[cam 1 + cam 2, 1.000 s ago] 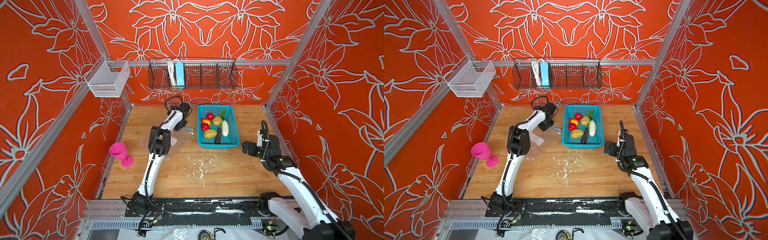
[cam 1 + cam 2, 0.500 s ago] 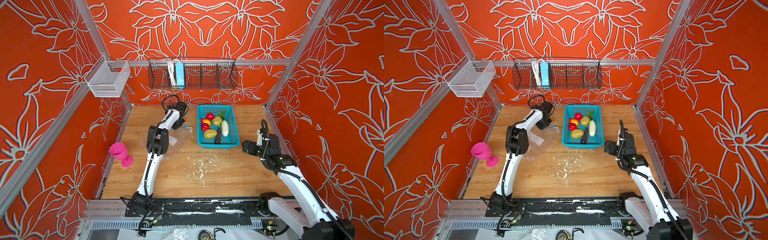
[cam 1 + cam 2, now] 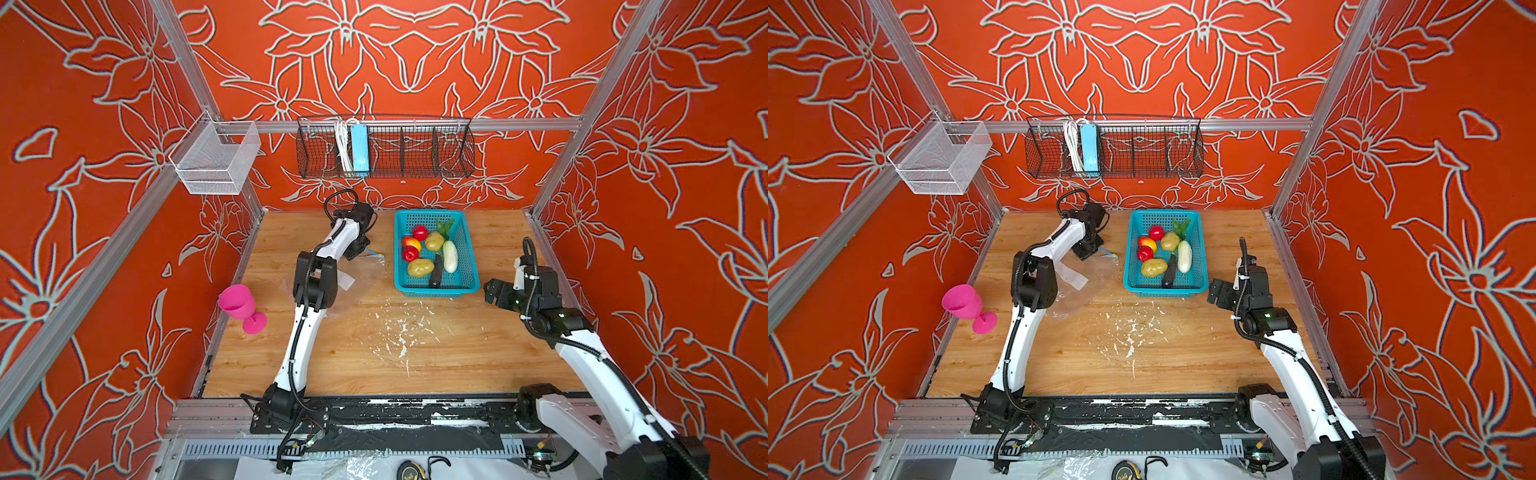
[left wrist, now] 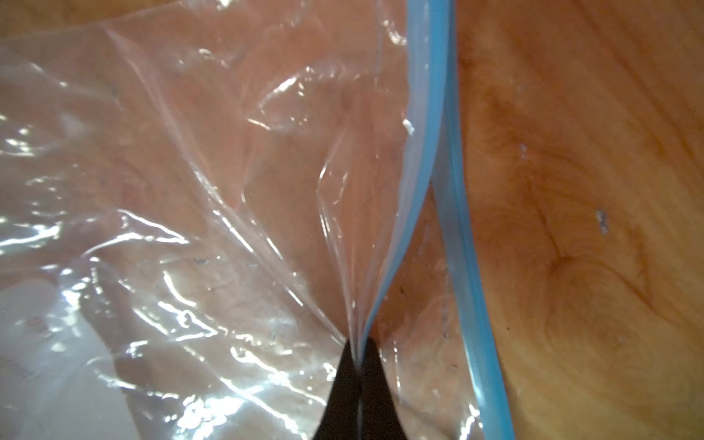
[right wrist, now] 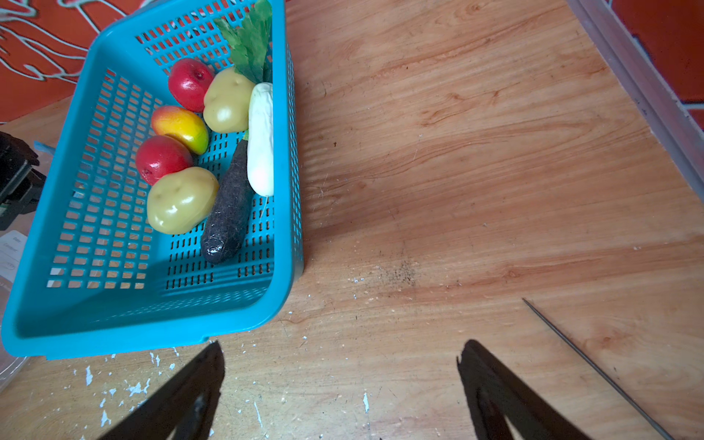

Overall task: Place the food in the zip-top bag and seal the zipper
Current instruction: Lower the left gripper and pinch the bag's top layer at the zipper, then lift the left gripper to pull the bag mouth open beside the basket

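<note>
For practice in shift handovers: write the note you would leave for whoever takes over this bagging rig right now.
Left gripper: fingers shut on the upper lip of the zip-top bag, right by the zipper. The two blue strips stand apart there.
Right gripper: open and empty, over the bare table beside the teal basket.
Food: all seven pieces lie in the basket, none in the bag.
Done: bag mouth gripped.
Left: load every piece, then seal the zipper.
</note>
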`<state>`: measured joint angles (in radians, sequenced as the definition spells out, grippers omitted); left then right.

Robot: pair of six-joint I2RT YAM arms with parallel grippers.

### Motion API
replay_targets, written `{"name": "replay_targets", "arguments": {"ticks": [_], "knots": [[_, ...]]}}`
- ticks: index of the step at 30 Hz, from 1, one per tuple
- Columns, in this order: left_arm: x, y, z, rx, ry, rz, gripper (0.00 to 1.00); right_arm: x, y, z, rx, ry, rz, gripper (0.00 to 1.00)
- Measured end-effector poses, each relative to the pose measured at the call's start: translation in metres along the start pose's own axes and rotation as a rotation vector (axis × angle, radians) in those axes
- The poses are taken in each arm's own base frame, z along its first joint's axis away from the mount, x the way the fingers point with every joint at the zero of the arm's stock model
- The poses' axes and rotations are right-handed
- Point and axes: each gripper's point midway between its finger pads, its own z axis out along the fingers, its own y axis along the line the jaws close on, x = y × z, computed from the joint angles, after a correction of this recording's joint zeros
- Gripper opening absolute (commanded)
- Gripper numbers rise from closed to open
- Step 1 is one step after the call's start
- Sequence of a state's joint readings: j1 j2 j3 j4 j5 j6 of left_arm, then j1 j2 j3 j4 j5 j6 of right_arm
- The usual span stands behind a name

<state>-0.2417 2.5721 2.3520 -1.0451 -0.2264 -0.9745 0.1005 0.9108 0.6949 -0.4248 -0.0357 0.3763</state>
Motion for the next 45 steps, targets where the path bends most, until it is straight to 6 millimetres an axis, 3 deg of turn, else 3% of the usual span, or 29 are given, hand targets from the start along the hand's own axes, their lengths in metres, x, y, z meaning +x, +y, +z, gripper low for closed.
{"name": "replay_targets", "arguments": {"ticks": [13, 24, 33, 38, 45], "knots": [[0.040, 0.014, -0.024, -0.050, 0.022, 0.245, 0.00, 0.002, 0.005, -0.008, -0.035, 0.003, 0.026, 0.98], [0.022, 0.010, -0.092, 0.028, -0.080, 0.403, 0.00, 0.010, 0.008, -0.009, -0.050, 0.048, 0.025, 0.98], [0.018, 0.004, -0.121, 0.053, -0.125, 0.538, 0.00, -0.003, 0.007, -0.019, -0.023, 0.035, -0.014, 0.98], [0.020, -0.002, -0.143, 0.048, -0.184, 0.621, 0.00, -0.001, 0.007, -0.019, -0.020, 0.043, -0.013, 0.98], [0.029, 0.007, -0.172, -0.003, -0.284, 0.753, 0.00, 0.007, 0.004, -0.017, -0.005, 0.083, -0.006, 0.98]]}}
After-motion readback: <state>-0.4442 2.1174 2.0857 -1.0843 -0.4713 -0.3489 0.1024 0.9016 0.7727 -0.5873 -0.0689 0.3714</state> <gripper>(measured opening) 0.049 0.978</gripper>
